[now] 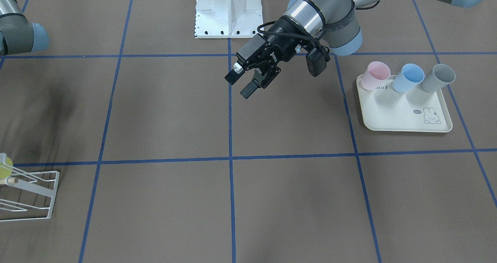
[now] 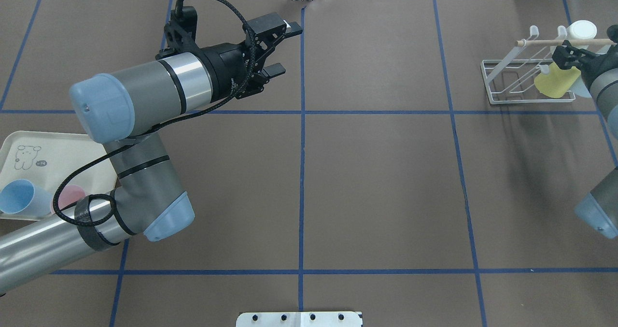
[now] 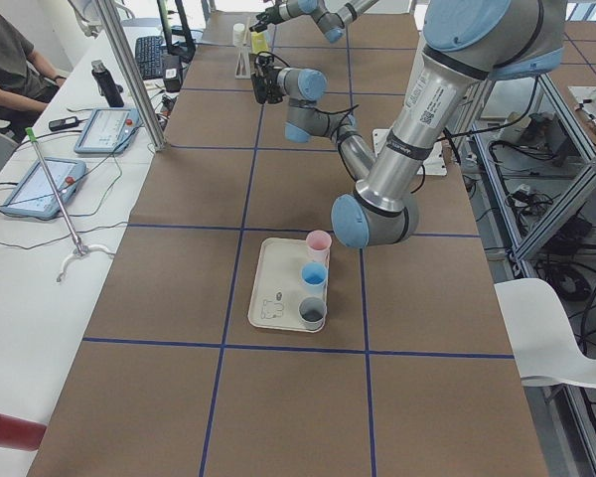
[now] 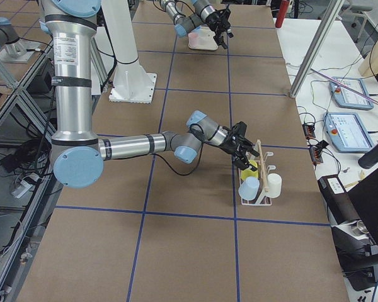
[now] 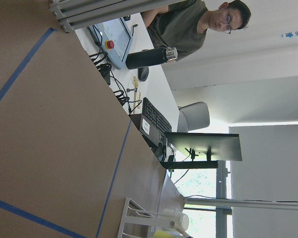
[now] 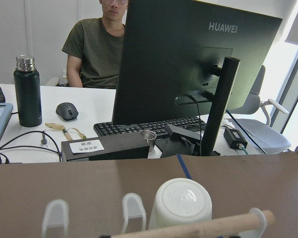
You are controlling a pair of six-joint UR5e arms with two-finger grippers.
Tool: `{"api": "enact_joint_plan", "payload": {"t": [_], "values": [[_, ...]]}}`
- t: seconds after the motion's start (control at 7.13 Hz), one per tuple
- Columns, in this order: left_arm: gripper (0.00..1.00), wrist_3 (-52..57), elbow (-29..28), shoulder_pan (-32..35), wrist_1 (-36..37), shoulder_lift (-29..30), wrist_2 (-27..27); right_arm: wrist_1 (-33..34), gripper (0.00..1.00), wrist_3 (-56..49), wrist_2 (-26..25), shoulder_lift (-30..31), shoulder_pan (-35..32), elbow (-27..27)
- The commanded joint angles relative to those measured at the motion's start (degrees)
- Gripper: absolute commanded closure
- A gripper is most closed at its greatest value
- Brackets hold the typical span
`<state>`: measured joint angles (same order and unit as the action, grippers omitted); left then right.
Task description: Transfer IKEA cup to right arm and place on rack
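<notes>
At the overhead view's left, a cream rabbit-print tray [image 2: 58, 146] lies on the brown table [image 2: 386, 172] and carries a pink cup [image 1: 374, 75], a light-blue cup [image 1: 408, 77] and a grey cup [image 1: 438, 77], all upright. Further along, the left pincer [image 2: 286, 48] hangs above the table near the blue centre line with its fingers spread and nothing between them, well apart from the rack. At the far right the white wire rack [image 2: 512, 78] holds a yellow cup [image 2: 557, 81], mouth down on a prong below the wooden dowel [image 2: 545, 41], beside a white cup [image 2: 582, 30]. The right pincer [image 4: 244, 151] is right at the yellow cup, just above it. Whether it is pinching the cup cannot be told.
</notes>
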<state>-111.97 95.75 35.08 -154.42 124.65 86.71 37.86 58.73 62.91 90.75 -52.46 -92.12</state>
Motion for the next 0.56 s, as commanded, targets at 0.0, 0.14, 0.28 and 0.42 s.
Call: {"api": "enact_joint_plan", "payload": {"t": [0.0, 0.14, 0.28, 0.42], "values": [[0.00, 0.0, 0.1, 0.0, 0.0, 0.1, 0.0, -1.4, 0.00, -0.3, 0.1, -0.1, 0.0, 0.2], [0.00, 0.1, 0.1, 0.0, 0.0, 0.1, 0.0, -3.1, 0.00, -0.5, 0.5, -0.1, -0.1, -0.2], [0.00, 0.1, 0.1, 0.0, 0.0, 0.1, 0.0, -3.1, 0.00, -1.5, 0.5, -0.1, -0.4, -1.5], [0.00, 0.3, 0.2, 0.3, 0.1, -0.4, 0.7, -2.9, 0.00, -1.7, 2.5, -0.2, -1.7, -4.6]]}}
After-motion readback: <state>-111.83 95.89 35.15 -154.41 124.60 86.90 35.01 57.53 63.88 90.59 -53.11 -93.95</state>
